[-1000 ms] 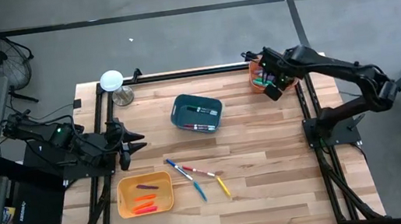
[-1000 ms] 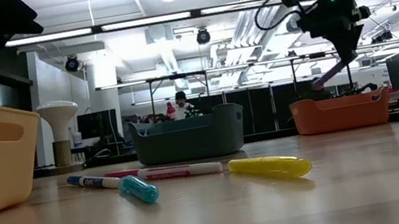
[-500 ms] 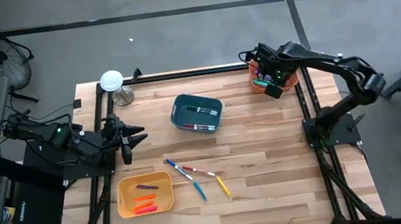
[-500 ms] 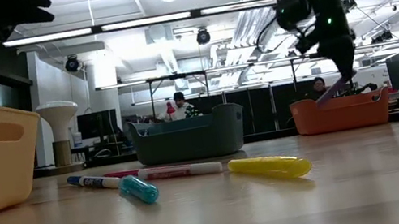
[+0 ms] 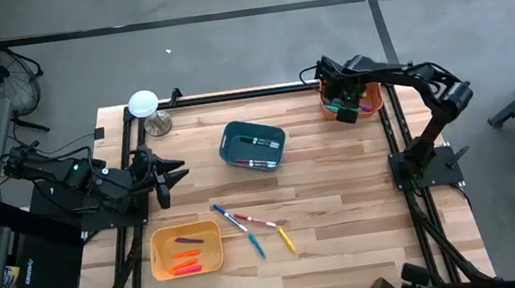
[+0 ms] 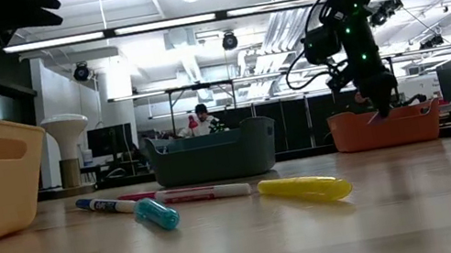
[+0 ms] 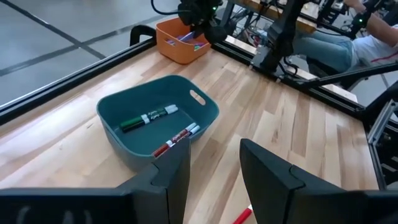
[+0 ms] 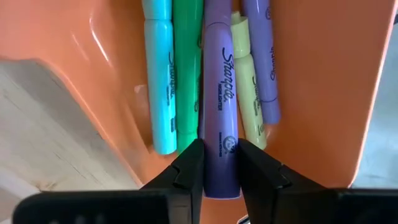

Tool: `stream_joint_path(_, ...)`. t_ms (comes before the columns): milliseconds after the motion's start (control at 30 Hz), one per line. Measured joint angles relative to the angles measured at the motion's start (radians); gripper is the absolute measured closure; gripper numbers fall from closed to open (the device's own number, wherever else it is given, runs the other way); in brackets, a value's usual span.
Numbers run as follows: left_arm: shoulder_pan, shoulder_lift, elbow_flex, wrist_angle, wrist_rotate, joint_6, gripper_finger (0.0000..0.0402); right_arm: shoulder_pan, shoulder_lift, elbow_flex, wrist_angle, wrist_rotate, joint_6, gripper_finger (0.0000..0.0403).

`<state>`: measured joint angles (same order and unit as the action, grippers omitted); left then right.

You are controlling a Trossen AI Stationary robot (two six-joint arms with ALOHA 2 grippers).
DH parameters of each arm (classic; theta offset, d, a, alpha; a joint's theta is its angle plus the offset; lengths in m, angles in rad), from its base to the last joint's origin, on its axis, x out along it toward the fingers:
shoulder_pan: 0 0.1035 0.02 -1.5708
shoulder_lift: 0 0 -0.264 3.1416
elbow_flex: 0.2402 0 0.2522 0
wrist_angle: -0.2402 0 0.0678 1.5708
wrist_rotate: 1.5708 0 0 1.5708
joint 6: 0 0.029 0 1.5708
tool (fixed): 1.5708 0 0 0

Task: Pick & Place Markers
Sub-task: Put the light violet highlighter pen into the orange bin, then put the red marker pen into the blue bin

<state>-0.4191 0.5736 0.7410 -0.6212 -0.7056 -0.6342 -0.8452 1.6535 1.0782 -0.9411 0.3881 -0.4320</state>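
Observation:
My right gripper (image 5: 338, 104) is down inside the orange bin (image 5: 362, 99) at the table's far right corner and is shut on a purple marker (image 8: 217, 106). Teal, green, yellow and lilac markers (image 8: 180, 74) lie on that bin's floor beside it. My left gripper (image 5: 173, 173) hovers open near the left edge, facing the teal bin (image 7: 155, 124), which holds a few markers (image 7: 149, 117). Several markers (image 5: 249, 228) lie loose on the wood near the yellow bin (image 5: 187, 250), which has orange and purple ones in it. My right gripper pinches the purple marker between its two fingers at the marker's near end (image 8: 219, 163), coming from above into the bin. The marker runs on along the line of the fingers, over the green and yellow markers. Whether its far end rests on them, I cannot tell.
A white mushroom-shaped stand with a round base is at the far left corner. Black rails (image 5: 231, 95) frame the table's far, left and right sides. Bare wood lies along the near edge and near right. A person (image 6: 202, 116) sits in the room behind.
My right gripper, holding the purple marker, has come down from above the orange bin and moved toward the far edge into it, its arm folding in. My left gripper has shifted slightly toward the far edge.

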Motion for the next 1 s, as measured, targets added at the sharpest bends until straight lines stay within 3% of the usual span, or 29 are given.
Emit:
stream_joint_path(267,0.0,0.0,0.0,0.0,-0.036,-0.007,0.0264,0.0,0.0,0.0,0.004,0.05,-0.022,0.0299)
stream_joint_path(667,0.0,0.0,0.0,0.005,-0.042,-0.007,0.0264,0.003,-0.026,0.0,0.016,0.019,0.075,0.0204)
stream_joint_path(1000,0.0,0.065,0.0,0.112,-0.118,-0.002,0.0264,0.003,-0.201,0.001,0.026,-0.167,0.256,0.0197)
